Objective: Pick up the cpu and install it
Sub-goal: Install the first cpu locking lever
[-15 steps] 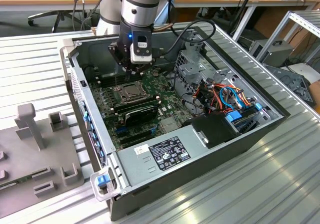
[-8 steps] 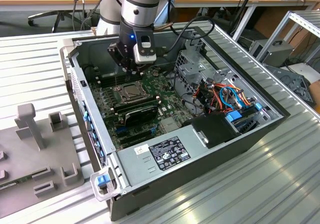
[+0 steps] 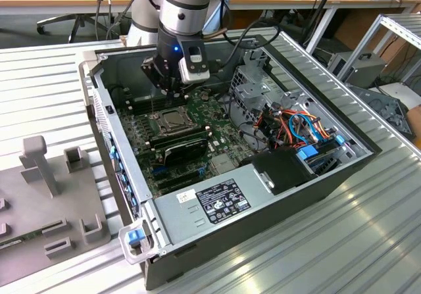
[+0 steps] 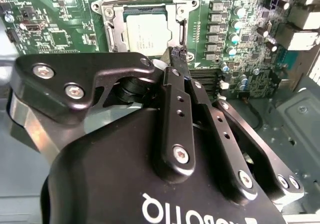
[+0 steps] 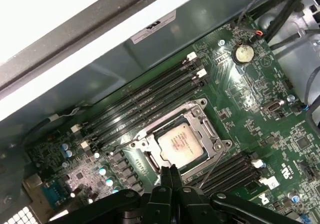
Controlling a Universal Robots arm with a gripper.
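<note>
The cpu is a pale silver square chip lying flat inside the metal-framed socket on the green motherboard. It also shows in the second wrist view as the cpu and in the exterior view as the cpu. My gripper hovers just beside the socket's edge, its two black fingertips pressed together with nothing between them. In the exterior view the gripper hangs a little above the board, just behind the socket.
The open computer case stands on a ribbed metal table. Black memory slots flank the socket. A drive cage, coloured cables and a power supply fill the case's other parts. A grey fixture stands at the exterior view's left.
</note>
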